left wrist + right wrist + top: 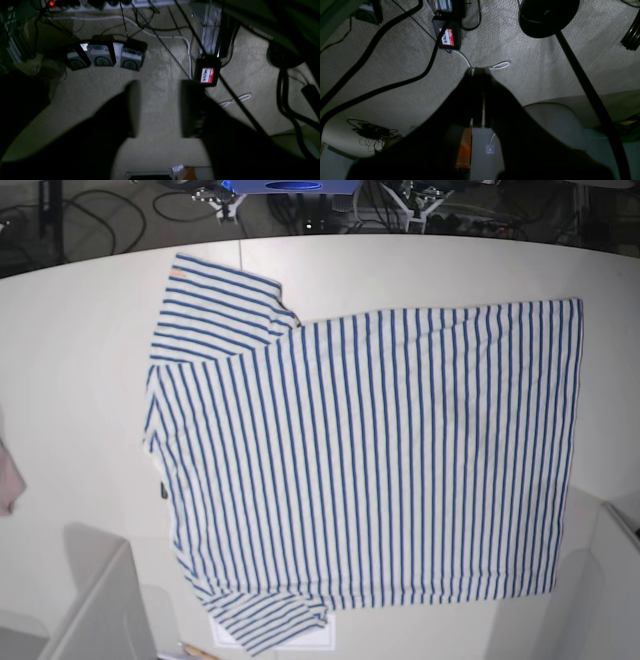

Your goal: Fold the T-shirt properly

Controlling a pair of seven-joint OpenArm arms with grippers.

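A: Lying flat on the white bench (80, 380), the T-shirt (380, 460) is seen spread open in the base view, neck end toward that view's left, hem toward its right. One sleeve is directed to the top edge and carries a small orange mark (176, 275); the other sleeve is directed to the bottom edge. A pinkish cloth scrap (8, 478) is noted at the far left, well apart from the shirt.

B: And the pincers?

A: The left pincer (158, 110) is seen with its fingers partly open, nothing held between them, over carpet (160, 75). The right pincer (478, 72) is seen with its fingers pressed together, nothing visibly gripped, also over carpet and cables.
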